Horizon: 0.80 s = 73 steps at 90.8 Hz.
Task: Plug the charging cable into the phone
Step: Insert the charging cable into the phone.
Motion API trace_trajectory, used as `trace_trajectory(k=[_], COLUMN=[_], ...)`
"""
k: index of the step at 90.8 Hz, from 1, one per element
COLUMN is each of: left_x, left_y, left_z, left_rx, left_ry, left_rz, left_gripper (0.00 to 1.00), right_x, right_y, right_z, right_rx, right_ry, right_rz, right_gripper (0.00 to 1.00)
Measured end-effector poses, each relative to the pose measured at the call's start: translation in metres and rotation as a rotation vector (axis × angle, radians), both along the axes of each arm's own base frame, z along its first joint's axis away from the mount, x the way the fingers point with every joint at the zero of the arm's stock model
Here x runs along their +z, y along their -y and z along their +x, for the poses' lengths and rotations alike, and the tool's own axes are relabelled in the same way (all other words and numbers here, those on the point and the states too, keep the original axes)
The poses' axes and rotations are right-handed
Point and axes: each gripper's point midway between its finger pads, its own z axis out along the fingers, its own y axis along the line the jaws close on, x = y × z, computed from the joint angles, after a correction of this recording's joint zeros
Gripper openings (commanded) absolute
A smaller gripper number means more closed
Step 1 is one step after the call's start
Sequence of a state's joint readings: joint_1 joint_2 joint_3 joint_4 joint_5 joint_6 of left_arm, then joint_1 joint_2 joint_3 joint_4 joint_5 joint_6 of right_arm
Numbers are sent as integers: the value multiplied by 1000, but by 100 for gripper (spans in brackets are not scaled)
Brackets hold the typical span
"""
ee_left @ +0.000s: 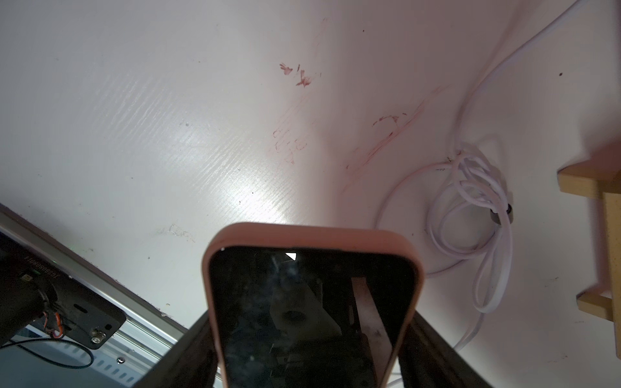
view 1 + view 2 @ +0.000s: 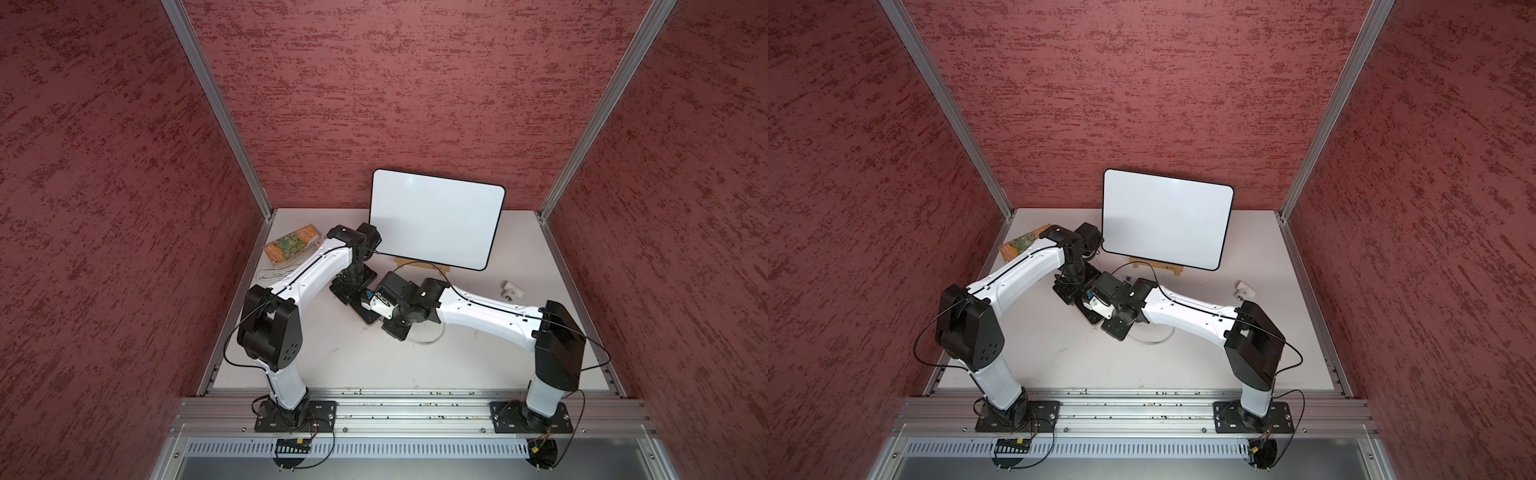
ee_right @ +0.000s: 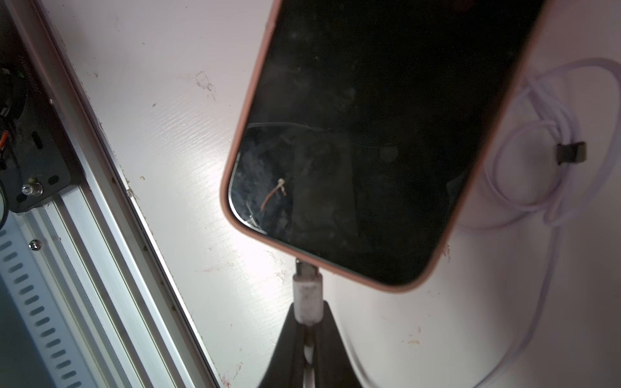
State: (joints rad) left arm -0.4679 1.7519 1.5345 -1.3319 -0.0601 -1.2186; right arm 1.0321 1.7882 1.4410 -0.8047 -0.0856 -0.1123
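The phone (image 3: 369,134) is found near the middle of the table (image 2: 374,365), screen up, between the two arms and just in front of the wooden stand (image 2: 405,262) on which the white board (image 2: 436,220) is propped. It is clamped across its width by the left gripper (image 1: 309,322), whose fingers (image 1: 188,356) are pressed against the tan case on both sides. The cable (image 1: 468,168) is pinched just behind its plug (image 3: 307,289) by the right gripper (image 3: 308,319), the jaws being squeezed together on it.

The silvery tip is laid against the short edge of the phone that faces the right arm. Part of the tip is exposed, so the plug is judged not fully seated. Whether it has entered the socket at all cannot be told from this angle.

Several failures can be foreseen. If the plug is pushed while slightly off line, the tip may be skidded along the case instead of being driven in. The plug could also be twisted within so narrow a pinch. By a hard push the phone might be slid out of the left gripper, since only its edges are gripped. The slack of the cable, bunched just beside the phone toward the stand, could be drawn taut and the plug pulled askew. The two grippers are set very close together, so a knock between them is possible.
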Motion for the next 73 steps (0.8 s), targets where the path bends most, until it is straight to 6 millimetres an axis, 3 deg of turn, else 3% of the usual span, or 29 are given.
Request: trace_trajectory(k=[73], left_x=[2], left_y=[2], left_z=[0], left_rx=[-16], left_ry=[16], left_rz=[15], left_gripper=[0], right_x=[0], right_y=[0], right_z=[1], right_rx=[-1], right_ry=[9], right_rz=[-4], right_gripper=[0])
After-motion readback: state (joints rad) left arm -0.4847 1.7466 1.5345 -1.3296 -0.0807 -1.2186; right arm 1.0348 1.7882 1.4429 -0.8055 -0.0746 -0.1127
